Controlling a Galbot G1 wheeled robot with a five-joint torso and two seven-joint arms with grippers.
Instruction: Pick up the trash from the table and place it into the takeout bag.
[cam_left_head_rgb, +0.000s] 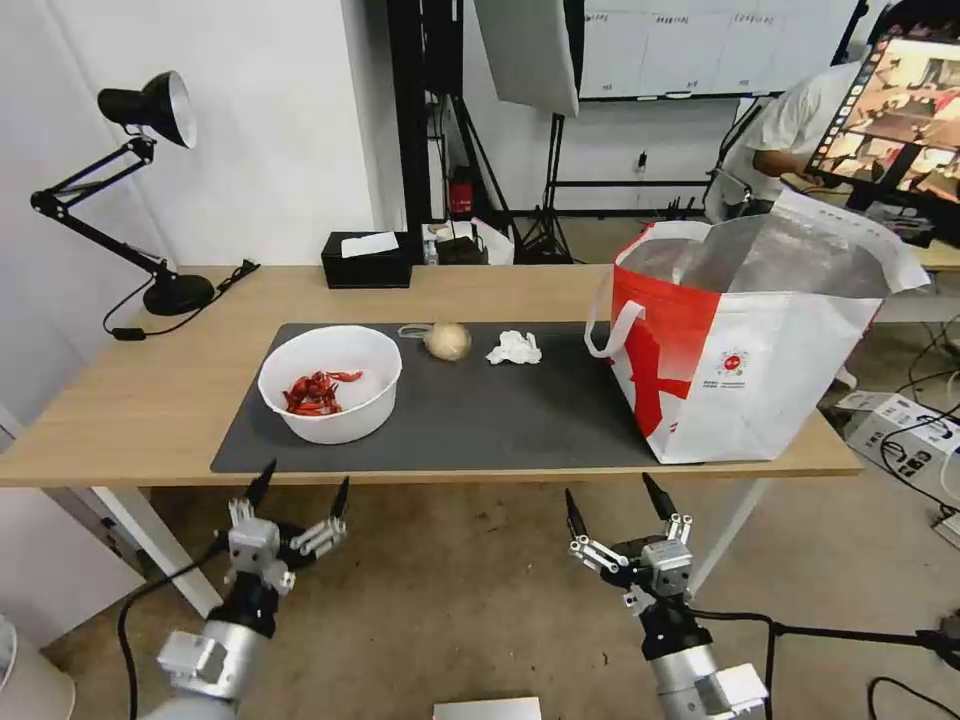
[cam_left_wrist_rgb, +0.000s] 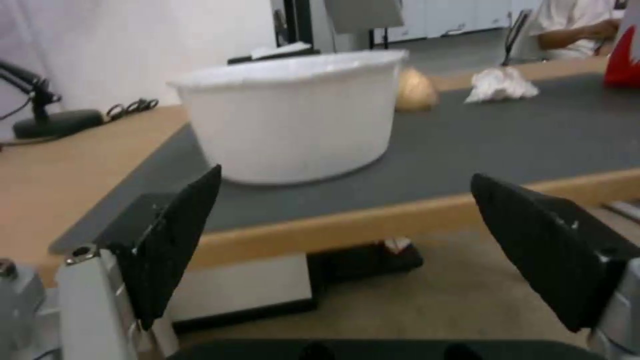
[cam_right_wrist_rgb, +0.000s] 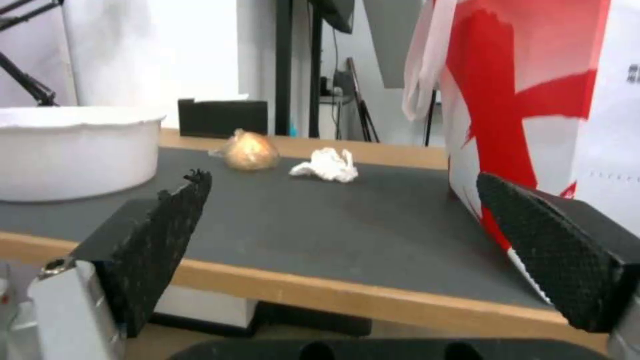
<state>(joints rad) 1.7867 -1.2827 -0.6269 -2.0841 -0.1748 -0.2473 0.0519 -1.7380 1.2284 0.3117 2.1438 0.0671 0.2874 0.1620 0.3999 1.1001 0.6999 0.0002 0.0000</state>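
Note:
A white round bowl (cam_left_head_rgb: 331, 383) (cam_left_wrist_rgb: 293, 115) (cam_right_wrist_rgb: 73, 150) with red crayfish shells (cam_left_head_rgb: 315, 391) sits on the left of the dark grey mat (cam_left_head_rgb: 480, 420) on the table (cam_left_head_rgb: 130, 400). To its right lie a beige onion-like ball (cam_left_head_rgb: 447, 340) (cam_left_wrist_rgb: 415, 90) (cam_right_wrist_rgb: 250, 150) and a crumpled white tissue (cam_left_head_rgb: 514, 348) (cam_left_wrist_rgb: 501, 85) (cam_right_wrist_rgb: 327, 165). The red-and-white takeout bag (cam_left_head_rgb: 750, 350) (cam_right_wrist_rgb: 533, 95) stands open at the table's right end. My left gripper (cam_left_head_rgb: 302, 482) (cam_left_wrist_rgb: 343, 235) and right gripper (cam_left_head_rgb: 614, 497) (cam_right_wrist_rgb: 340, 235) both stand open in front of the table's front edge, empty.
A black desk lamp (cam_left_head_rgb: 150, 200) stands at the table's far left, with its cable trailing. A black tissue box (cam_left_head_rgb: 367, 260) sits at the back edge. Cables and boxes (cam_left_head_rgb: 900, 420) lie on the floor to the right.

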